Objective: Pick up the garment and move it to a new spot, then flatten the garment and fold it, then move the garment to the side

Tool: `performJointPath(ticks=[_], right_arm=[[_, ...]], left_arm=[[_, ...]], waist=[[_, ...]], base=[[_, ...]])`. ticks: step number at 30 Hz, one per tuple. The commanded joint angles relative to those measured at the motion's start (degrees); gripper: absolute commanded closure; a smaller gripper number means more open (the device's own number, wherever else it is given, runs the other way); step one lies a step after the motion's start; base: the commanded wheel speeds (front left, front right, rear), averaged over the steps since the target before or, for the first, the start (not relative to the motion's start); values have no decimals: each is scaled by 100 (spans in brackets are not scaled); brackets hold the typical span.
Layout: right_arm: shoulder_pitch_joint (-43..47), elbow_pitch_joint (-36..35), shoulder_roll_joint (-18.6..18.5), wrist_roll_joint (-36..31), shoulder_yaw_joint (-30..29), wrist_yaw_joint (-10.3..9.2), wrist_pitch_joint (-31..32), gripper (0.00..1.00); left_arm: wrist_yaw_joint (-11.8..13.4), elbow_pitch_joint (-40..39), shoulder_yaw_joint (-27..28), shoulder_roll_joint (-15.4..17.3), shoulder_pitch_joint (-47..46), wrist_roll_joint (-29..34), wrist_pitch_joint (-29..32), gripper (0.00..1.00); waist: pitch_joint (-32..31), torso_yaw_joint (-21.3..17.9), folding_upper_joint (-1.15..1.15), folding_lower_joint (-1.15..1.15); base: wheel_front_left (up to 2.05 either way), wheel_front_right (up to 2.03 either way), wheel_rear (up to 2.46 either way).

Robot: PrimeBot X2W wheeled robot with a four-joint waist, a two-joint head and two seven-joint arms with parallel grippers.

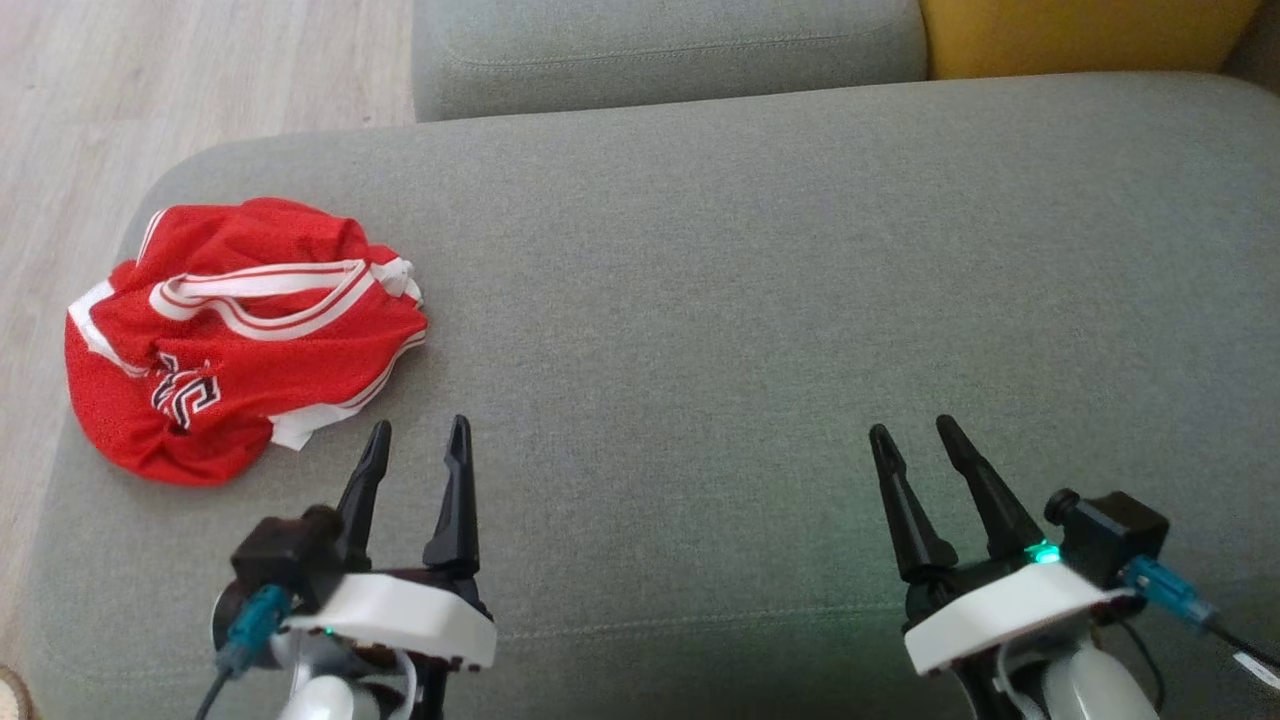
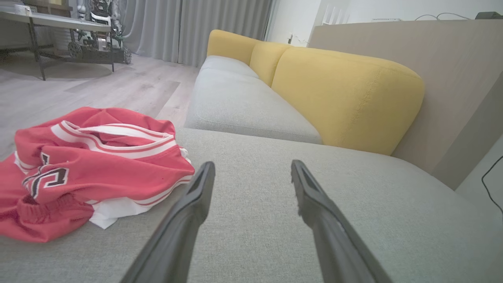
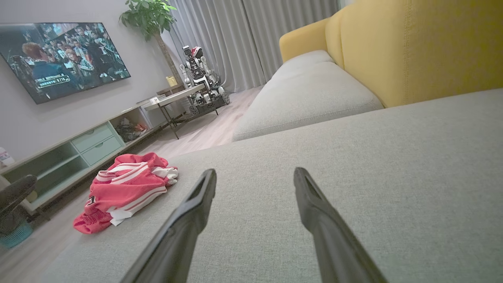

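The crumpled red mesh jersey with white trim (image 1: 245,335) lies at the left edge of the grey fabric sofa seat (image 1: 750,300); pickup looks not yet begun; left tool (image 1: 418,430) and right tool (image 1: 912,428) hover empty, fingers apart; next, the left tool should reach left onto the cloth.

Soft, even daylight lies over the grey sofa cushion (image 1: 700,300), and shadows are faint. The head view is fairly sharp, showing the red garment (image 1: 240,330) on the cushion clearly. Both wrist views bow at their edges.
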Motion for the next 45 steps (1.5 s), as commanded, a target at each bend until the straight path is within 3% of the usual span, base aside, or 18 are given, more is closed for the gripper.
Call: performJointPath(ticks=[1, 24, 45], right_arm=[[-317, -243, -61, -171, 111, 1, -78, 0], [-342, -292, -76, -1816, 215, 1, -484, 0], [-321, -184, -76, -1870, 71, 1, -487, 0]], left_arm=[[37, -248, 98, 77, -318, 172, -72, 0], [-145, -186, 143, -113, -201, 1691, -474, 0], [-420, 65, 477, -252, -110, 1585, -478, 0]], waist=[[1, -1, 0, 0], [93, 10, 0, 0], [70, 59, 0, 0]], base=[[0, 0, 0], [0, 0, 0], [0, 0, 0]])
